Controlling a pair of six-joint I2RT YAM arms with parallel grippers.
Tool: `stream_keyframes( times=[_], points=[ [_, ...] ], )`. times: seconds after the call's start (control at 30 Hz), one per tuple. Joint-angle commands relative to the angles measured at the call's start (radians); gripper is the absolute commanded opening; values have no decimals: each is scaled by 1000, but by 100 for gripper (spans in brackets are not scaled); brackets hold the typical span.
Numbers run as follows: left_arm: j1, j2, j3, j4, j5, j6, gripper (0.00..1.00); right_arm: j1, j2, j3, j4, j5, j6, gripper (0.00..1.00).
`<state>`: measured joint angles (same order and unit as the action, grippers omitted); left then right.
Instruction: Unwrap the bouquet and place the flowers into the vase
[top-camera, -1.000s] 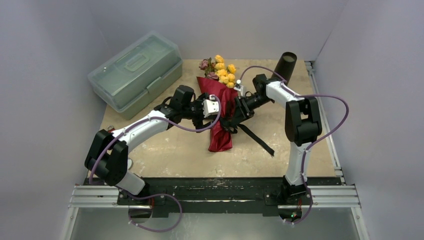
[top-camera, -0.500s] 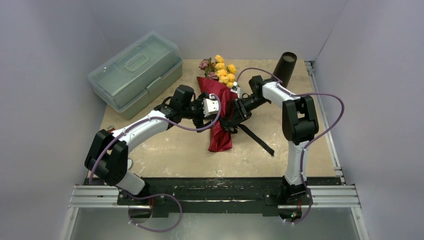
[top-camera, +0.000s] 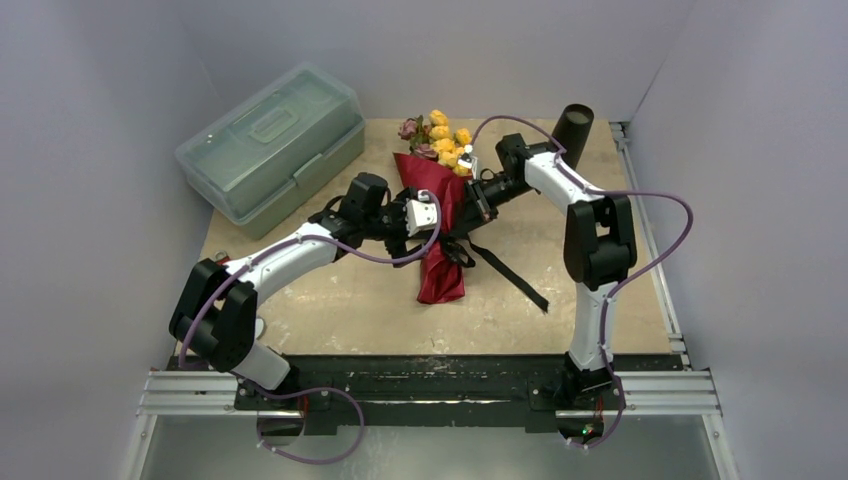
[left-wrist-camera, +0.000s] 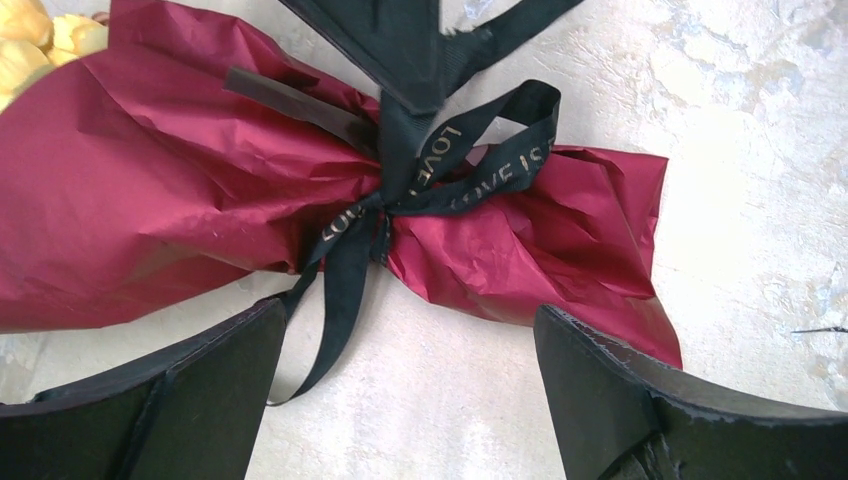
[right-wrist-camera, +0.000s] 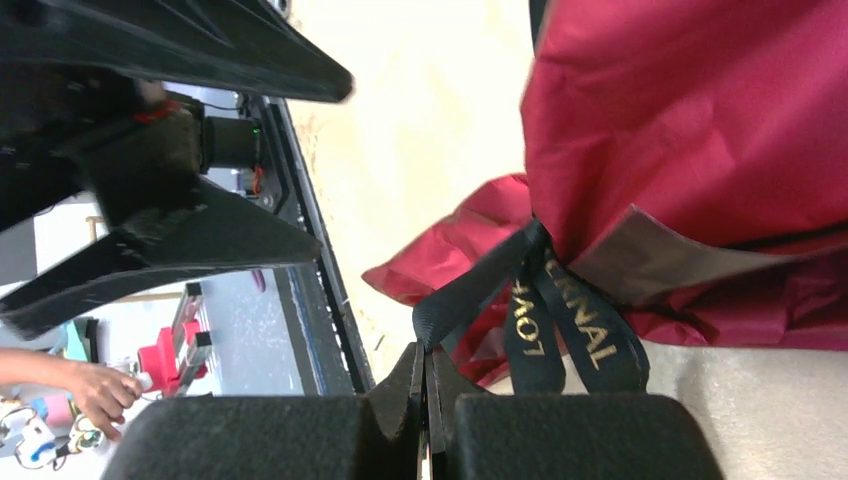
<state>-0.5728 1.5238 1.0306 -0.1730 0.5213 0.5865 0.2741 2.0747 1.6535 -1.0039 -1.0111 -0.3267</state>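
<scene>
A: Right gripper (top-camera: 480, 201), top view: it sits at the right flank of the cone-shaped bouquet (top-camera: 438, 265) in red and maroon paper, over the tie. The left gripper (top-camera: 424, 212) is at the bouquet's left flank. The tall matte black cylinder vase (top-camera: 573, 125) stands upright, well to the right of the bouquet's head of yellow and pink flowers (top-camera: 443, 140).

B: Left wrist view?

A: The left gripper (left-wrist-camera: 408, 330) is spread wide and holds nothing. It hovers above the black ribbon (left-wrist-camera: 385, 195) with gold lettering, knotted round the bouquet (left-wrist-camera: 150, 200), which lies flat on the pale tabletop (left-wrist-camera: 750, 150).

B: Right wrist view?

A: The right gripper (right-wrist-camera: 425, 378) is pinched tight on one strand of the black ribbon (right-wrist-camera: 470, 290), just beside the knot.

B: Judgement: the untying is in hand.
- Draw that strand steadily away from the bouquet, low along the tabletop.
- Bring the left gripper down on the paper so the cone doesn't drag.
- Can't tell whether the strand is a tail or a loop. A loop might tighten the knot.
</scene>
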Motion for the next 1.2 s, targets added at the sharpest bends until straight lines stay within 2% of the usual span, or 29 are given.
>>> stream_keyframes(
  times=[0.0,0.23,0.4,0.77,1.0,1.17],
  points=[
    [-5,-46,-24,49,32,-13,95,7,-70,87,-31,-82,-4,0],
    [-5,-51,-28,72,35,7,85,42,-82,163,-41,-121,-47,0],
    [-5,-49,-26,147,35,-21,77,54,-90,211,-33,-146,-51,0],
    [-24,-16,-1,285,21,-94,69,60,-173,282,41,-208,-3,0],
    [-42,12,30,332,-11,-189,56,72,-206,293,44,-213,1,0],
    [-44,49,93,331,-61,-299,37,72,-231,264,77,-202,8,0]
  ],
)
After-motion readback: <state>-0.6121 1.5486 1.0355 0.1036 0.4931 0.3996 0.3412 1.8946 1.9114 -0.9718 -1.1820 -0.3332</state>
